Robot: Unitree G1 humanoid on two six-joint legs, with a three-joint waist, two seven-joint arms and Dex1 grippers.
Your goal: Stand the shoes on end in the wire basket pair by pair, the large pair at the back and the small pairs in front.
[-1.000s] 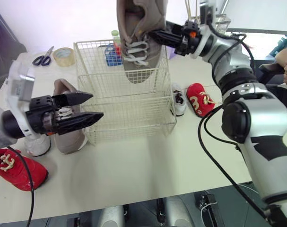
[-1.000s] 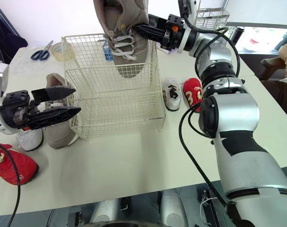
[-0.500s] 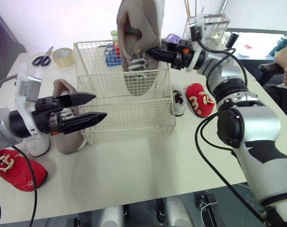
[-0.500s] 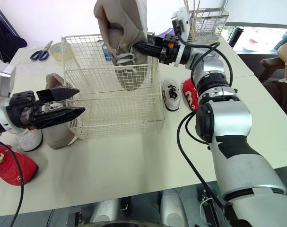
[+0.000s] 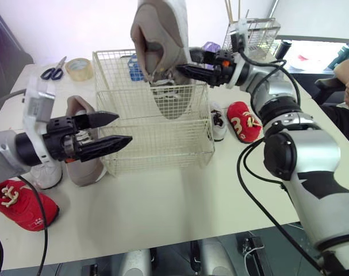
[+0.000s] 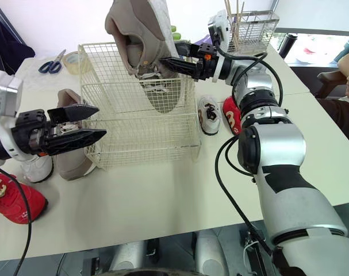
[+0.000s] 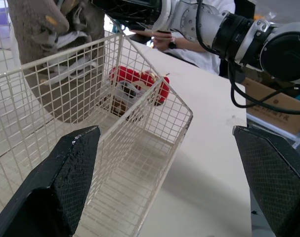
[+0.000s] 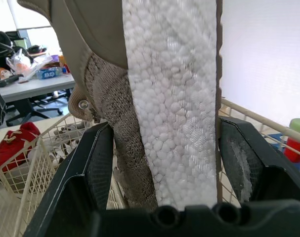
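Letting go of a large taupe knit sneaker with a white foam sole (image 5: 160, 40), the right tool (image 5: 183, 69) has the shoe between its fingers, heel-up and toe-down over the back part of a cream wire basket (image 5: 157, 138) on a white table (image 5: 180, 195). Its two black fingers are open at the sides of the shoe, with the pebbled sole facing back toward the wrist. The toe and laces are inside the basket walls while the heel rises well above the rim; whether the toe touches the basket floor cannot be told.

The left tool (image 5: 121, 127) hovers at the basket's front left corner with its fingers spread apart and nothing between them, the tips pointing toward the wire.

The matching taupe sneaker (image 5: 85, 169) lies on the table just beside the basket's left wall, partly hidden by the left tool. A small white shoe (image 5: 46, 175) sits next to it, and a small red shoe with white laces (image 5: 22, 204) lies nearer the table's front left edge. On the basket's right side, a second small white shoe (image 5: 218, 122) and a second small red shoe (image 5: 243, 121) rest side by side.

Blue-handled scissors (image 5: 52, 70) and a roll of tape (image 5: 79, 68) lie at the far left corner; a wire pen holder (image 5: 260, 34) stands at the back right
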